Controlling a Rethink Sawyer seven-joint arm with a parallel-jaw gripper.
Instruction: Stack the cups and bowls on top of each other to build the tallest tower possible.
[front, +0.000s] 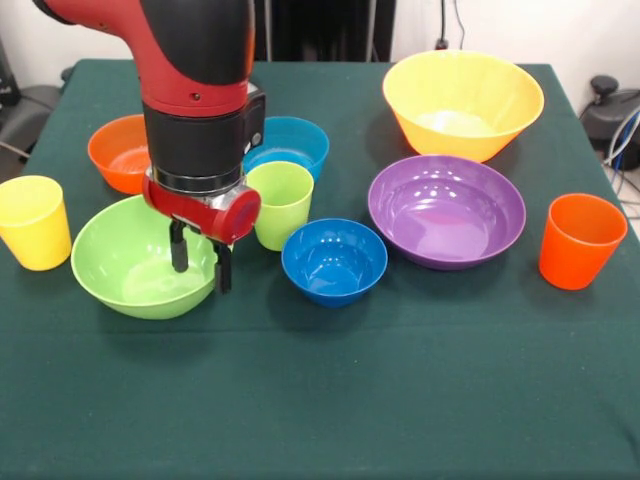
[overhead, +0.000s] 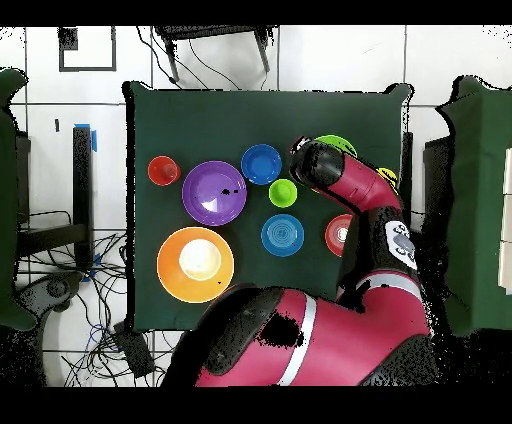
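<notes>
The pincer (front: 200, 262) hangs with its tips apart and empty over the lime green bowl (front: 130, 262) at the bench's nine o'clock; the lime green cup (front: 281, 203) stands upright at its two o'clock.

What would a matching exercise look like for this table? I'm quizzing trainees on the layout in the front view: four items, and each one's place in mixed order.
Items:
1. yellow cup
2. orange cup
3. large yellow-orange bowl
4. pincer

Places:
A. over the lime green bowl
B. picture's left edge
C. far right, behind the purple bowl
D. right of the purple bowl

Pairs: 1-B, 2-D, 3-C, 4-A
</notes>
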